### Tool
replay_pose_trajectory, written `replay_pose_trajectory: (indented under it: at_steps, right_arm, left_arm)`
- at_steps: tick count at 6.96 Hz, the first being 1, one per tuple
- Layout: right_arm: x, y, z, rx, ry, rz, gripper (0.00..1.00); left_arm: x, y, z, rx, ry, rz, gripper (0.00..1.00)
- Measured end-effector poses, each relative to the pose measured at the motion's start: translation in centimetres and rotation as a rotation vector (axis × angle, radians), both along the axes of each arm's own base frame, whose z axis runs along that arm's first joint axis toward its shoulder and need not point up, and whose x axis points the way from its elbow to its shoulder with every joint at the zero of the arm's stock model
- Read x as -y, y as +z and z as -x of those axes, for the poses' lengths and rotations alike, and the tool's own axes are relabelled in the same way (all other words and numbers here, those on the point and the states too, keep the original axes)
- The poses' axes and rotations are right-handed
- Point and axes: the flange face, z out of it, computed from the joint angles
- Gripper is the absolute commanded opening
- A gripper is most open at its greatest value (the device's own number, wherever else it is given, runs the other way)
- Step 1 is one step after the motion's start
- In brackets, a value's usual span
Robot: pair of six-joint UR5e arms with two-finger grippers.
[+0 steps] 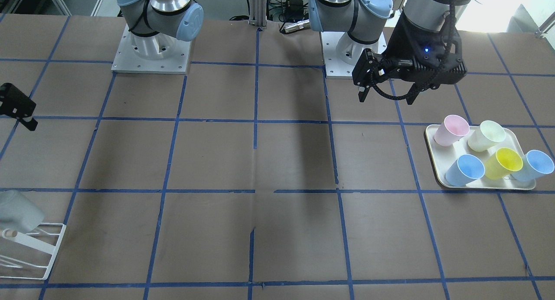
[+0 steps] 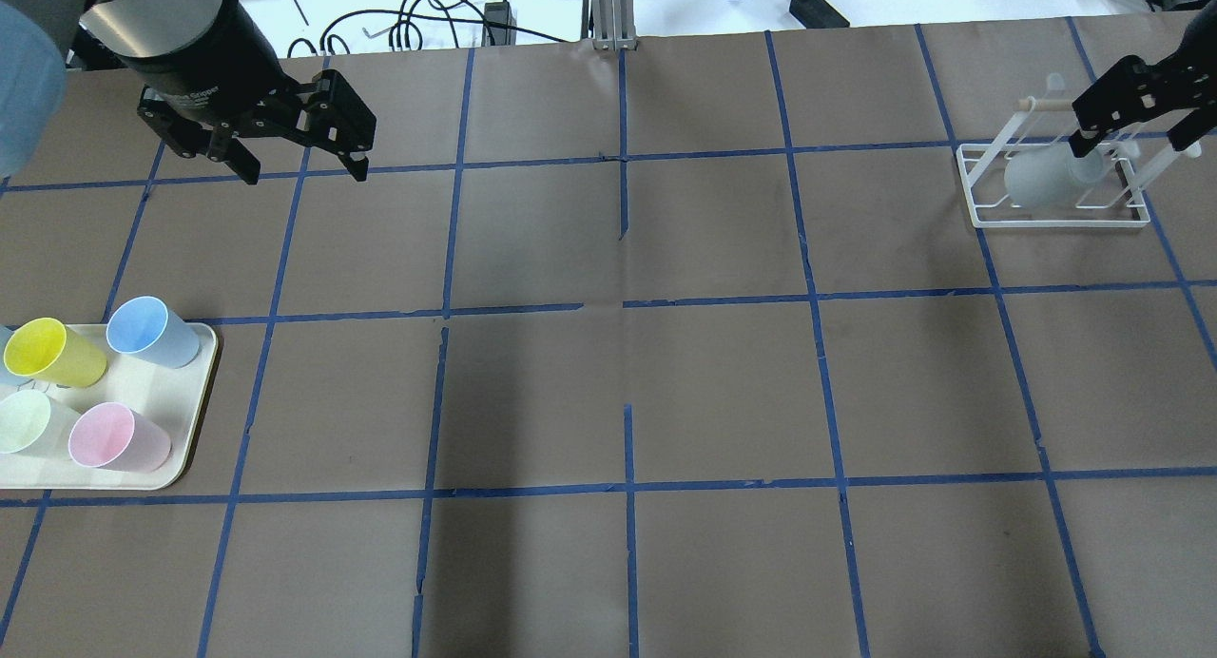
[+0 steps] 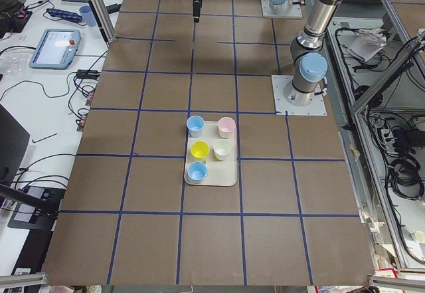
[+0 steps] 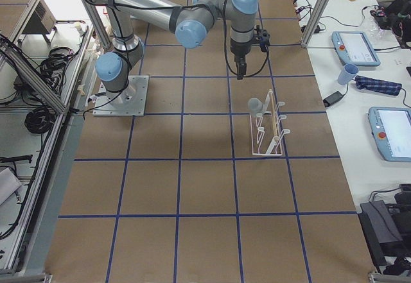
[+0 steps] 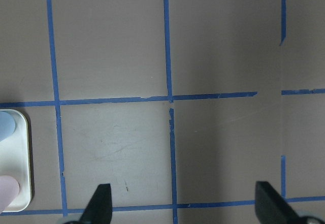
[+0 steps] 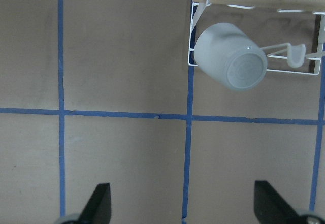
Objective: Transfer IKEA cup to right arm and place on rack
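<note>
The pale grey IKEA cup (image 2: 1039,179) hangs mouth-down and tilted on a prong of the white wire rack (image 2: 1055,222) at the table's far right. It also shows in the right wrist view (image 6: 231,56) and the front view (image 1: 19,211). My right gripper (image 2: 1131,145) is open and empty, above the rack and apart from the cup; in the right wrist view (image 6: 183,206) its fingers stand wide. My left gripper (image 2: 306,168) is open and empty, high over the table's far left, also seen in the front view (image 1: 386,98).
A cream tray (image 2: 185,392) at the near left holds a pink cup (image 2: 114,437), a cream-green cup (image 2: 28,422), a yellow cup (image 2: 48,352) and two light blue cups (image 2: 152,331). Blue tape lines grid the brown table.
</note>
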Motion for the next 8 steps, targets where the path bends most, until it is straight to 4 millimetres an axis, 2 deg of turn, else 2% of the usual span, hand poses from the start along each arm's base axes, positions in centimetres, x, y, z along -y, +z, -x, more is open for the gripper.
replay_pose_trajectory:
  at_steps: [2, 3, 5, 6, 7, 8]
  right_arm:
    - [-2.0, 2.3, -4.6, -0.011, -0.020, -0.022, 1.00]
    - [-2.9, 3.1, -7.8, -0.012, -0.043, -0.032, 1.00]
    - [-4.6, 4.0, -17.0, -0.013, -0.076, -0.038, 1.00]
    - [-5.6, 4.7, -21.0, -0.028, -0.084, -0.030, 1.00]
    - [-6.3, 6.1, -23.3, -0.050, -0.080, -0.015, 1.00]
    - [-6.6, 7.0, -24.4, -0.057, -0.072, -0.010, 1.00]
  left_arm:
    - [-0.2, 0.1, 0.0, 0.004, -0.007, 0.003, 1.00]
    - [-0.5, 0.3, 0.0, 0.005, -0.011, 0.007, 1.00]
    - [-0.7, 0.6, 0.0, 0.006, -0.012, 0.013, 1.00]
    - [-0.8, 0.6, 0.0, 0.005, -0.011, 0.013, 1.00]
    - [-0.9, 0.6, 0.0, 0.007, -0.010, 0.014, 1.00]
    - [-0.9, 0.7, -0.1, 0.008, -0.011, 0.016, 1.00]
